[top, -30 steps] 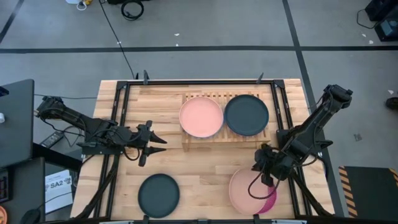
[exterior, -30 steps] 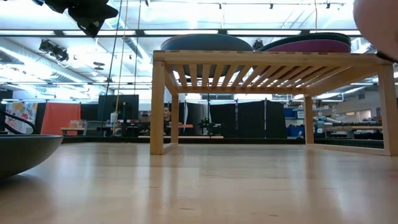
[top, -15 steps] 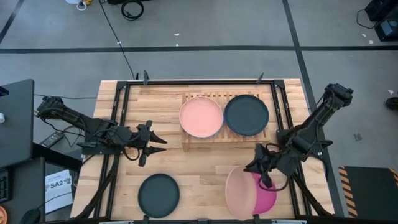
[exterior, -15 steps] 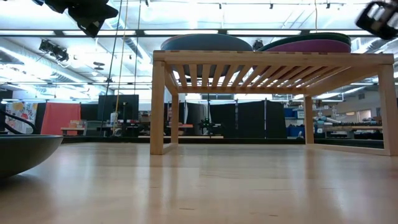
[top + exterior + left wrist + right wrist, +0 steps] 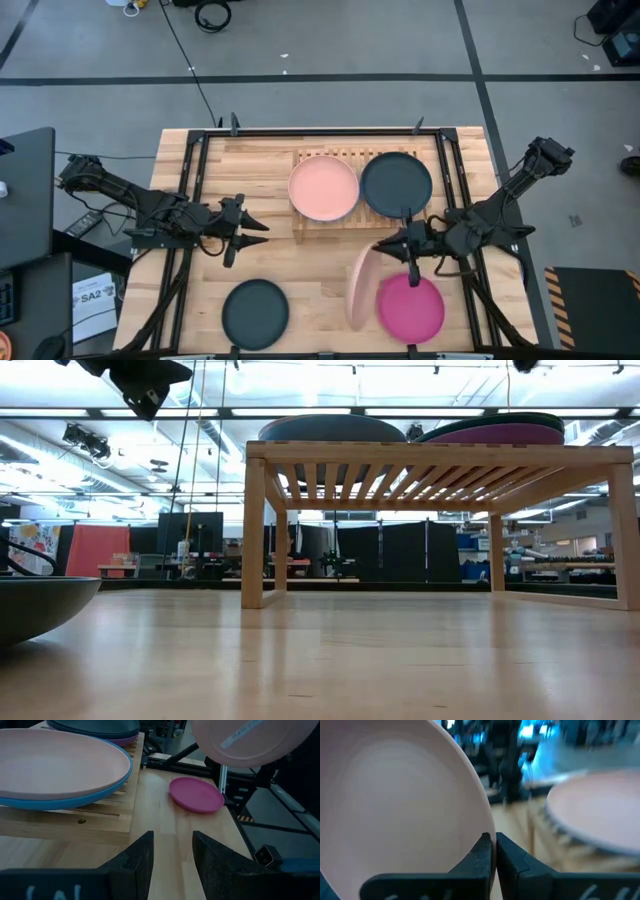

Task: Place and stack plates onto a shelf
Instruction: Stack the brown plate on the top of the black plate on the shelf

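Two stacks sit on the low slatted rack of light wood [image 5: 345,222]: a salmon pink round plate [image 5: 323,187] on top of a bright blue one [image 5: 75,800], and beside it a charcoal black plate [image 5: 396,184] over a purple one [image 5: 500,434]. Off the rack, the right gripper [image 5: 410,262] is clamped on the rim of a pale pink plate [image 5: 357,287] held on edge above the tabletop, with a magenta plate [image 5: 410,308] lying flat just beside it. Well apart, a dark plate [image 5: 255,312] rests near the table's front edge, and the left gripper [image 5: 258,227] hangs over the wood with its fingers parted, gripping nothing.
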Controlling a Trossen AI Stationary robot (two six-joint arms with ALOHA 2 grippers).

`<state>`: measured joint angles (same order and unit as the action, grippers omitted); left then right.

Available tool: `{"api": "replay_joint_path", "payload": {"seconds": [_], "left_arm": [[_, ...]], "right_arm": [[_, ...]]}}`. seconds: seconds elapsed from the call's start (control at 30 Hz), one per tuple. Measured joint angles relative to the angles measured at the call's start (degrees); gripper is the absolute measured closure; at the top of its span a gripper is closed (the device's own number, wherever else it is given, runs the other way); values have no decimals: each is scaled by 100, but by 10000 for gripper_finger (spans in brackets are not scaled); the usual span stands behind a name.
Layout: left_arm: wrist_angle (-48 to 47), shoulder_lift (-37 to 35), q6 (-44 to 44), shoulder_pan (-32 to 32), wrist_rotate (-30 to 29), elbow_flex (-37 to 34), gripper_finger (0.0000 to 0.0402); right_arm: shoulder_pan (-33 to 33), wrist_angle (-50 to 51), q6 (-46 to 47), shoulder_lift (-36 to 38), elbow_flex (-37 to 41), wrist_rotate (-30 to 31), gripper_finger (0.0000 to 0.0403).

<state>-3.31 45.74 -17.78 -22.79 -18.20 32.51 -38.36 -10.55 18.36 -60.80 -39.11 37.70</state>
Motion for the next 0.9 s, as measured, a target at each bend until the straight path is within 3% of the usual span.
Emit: {"api": "replay_joint_path", "payload": {"seconds": [0.23, 0.37, 0.8, 0.9], "left_arm": [[105, 0, 38, -1, -2, 0, 260], [105, 0, 40, -1, -2, 0, 260], [103, 0, 46, -2, -2, 0, 260], [103, 0, 46, 0, -2, 0, 260]], "right_arm": [[385, -1295, -1527, 0, 0, 594, 386], [709, -1894, -2205, 0, -2, 628, 386], [1866, -2237, -2305, 2, -7, 296, 386], [2024, -1938, -2422, 60, -217, 367, 386]]}}
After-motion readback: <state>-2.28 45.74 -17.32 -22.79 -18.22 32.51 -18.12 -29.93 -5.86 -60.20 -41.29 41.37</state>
